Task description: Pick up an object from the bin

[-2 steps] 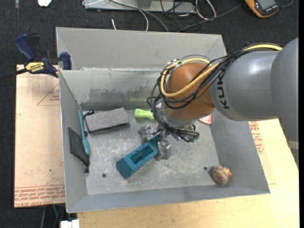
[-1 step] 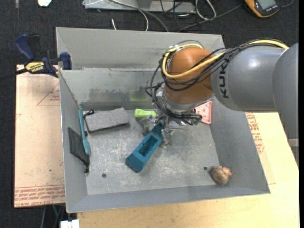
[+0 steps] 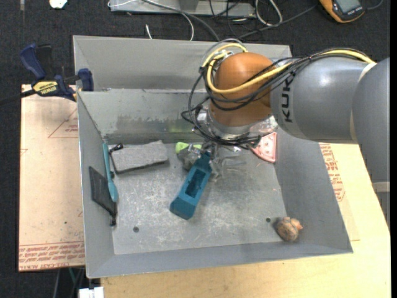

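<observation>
the tool (image 3: 216,159) sits at the upper end of the blue block (image 3: 191,194), centre frame; nothing is lifted; apart or together, i cannot tell.

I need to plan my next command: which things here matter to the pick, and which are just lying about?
In the job:
gripper, low over the bin
blue oblong piece, its upper end beside the gripper

Lying about:
grey block, left
black flat piece by the left wall
small yellow-green thing
pink-and-white triangle
brown lump, near right corner
</observation>
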{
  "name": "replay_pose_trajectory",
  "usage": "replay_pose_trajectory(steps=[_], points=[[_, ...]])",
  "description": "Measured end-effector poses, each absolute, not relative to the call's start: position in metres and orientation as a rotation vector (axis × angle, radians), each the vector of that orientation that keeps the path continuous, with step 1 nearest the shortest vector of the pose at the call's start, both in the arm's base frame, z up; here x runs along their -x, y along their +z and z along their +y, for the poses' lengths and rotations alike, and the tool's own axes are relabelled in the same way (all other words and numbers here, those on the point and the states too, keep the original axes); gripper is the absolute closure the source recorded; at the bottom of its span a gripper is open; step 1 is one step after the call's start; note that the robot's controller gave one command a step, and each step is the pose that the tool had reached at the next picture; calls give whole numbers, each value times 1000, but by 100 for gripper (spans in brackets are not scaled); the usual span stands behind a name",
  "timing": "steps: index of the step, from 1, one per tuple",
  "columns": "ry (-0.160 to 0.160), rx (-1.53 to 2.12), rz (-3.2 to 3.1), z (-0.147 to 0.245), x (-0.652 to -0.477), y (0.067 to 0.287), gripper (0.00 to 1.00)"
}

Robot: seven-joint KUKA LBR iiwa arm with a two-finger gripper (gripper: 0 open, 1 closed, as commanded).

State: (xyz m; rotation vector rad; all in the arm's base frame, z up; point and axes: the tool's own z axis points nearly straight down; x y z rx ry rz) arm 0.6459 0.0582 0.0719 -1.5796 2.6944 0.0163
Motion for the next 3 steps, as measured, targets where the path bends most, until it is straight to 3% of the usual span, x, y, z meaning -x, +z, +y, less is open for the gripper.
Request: replay_pose_trajectory(steps=[1,2,3], points=[[20,1975,2407,44,-631,72,100],[20,1975,2407,44,-631,72,100],[27,1995,2402,41,-627,126,100]])
